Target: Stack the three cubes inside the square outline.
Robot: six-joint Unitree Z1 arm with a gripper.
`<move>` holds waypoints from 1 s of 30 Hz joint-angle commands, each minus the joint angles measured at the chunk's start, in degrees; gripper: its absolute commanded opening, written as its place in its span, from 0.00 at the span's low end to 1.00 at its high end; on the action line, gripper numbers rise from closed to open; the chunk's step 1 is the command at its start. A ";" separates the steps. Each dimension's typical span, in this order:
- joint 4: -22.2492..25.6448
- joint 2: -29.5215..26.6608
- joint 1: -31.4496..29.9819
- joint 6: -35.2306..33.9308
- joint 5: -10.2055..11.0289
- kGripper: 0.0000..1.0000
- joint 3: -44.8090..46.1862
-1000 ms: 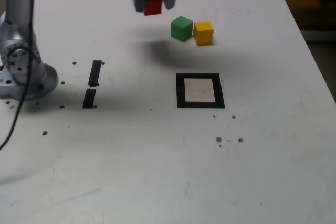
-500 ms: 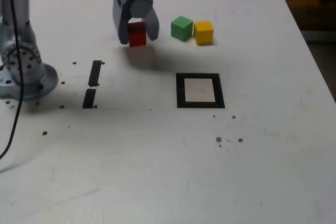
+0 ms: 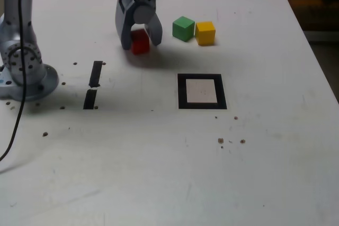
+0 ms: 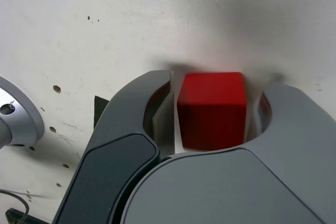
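Observation:
The red cube (image 3: 140,42) rests on the white table, left of the green cube (image 3: 183,28) and the yellow cube (image 3: 205,32), which stand side by side. My gripper (image 3: 141,44) points down over the red cube with one finger on each side. In the wrist view a thin gap shows between the red cube (image 4: 211,109) and each finger of the gripper (image 4: 218,88), so the jaws are slightly open and not pressing it. The square outline (image 3: 201,77) lies nearer the camera on the exterior view's right, with nothing inside it.
The arm's grey base (image 3: 21,72) stands at the exterior view's left with a black cable trailing from it. Two short black tape strips (image 3: 95,73) lie beside it. Small brown specks (image 3: 221,141) dot the table. The table's edge runs along the exterior view's right.
The gripper came down and to the exterior view's left with the red cube, set it on the table, and its jaws have parted slightly from the cube.

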 commanded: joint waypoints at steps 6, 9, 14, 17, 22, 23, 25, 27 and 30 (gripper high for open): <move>0.24 -0.39 0.31 0.06 -0.49 0.91 -0.28; 2.07 -2.34 0.04 -0.27 0.24 0.93 -2.29; 12.24 -4.98 -2.10 -1.36 2.82 0.94 -12.61; 18.13 -4.21 -4.11 -1.42 3.82 0.94 -21.10; 24.45 1.34 -6.90 -0.13 3.50 0.94 -35.52; 25.36 2.93 -7.38 0.26 3.24 0.94 -38.24; 26.68 6.05 -8.35 0.91 2.76 0.94 -42.97; 27.33 8.71 -9.17 1.27 2.44 0.94 -46.26; 27.05 11.50 -9.77 1.43 2.11 0.94 -48.26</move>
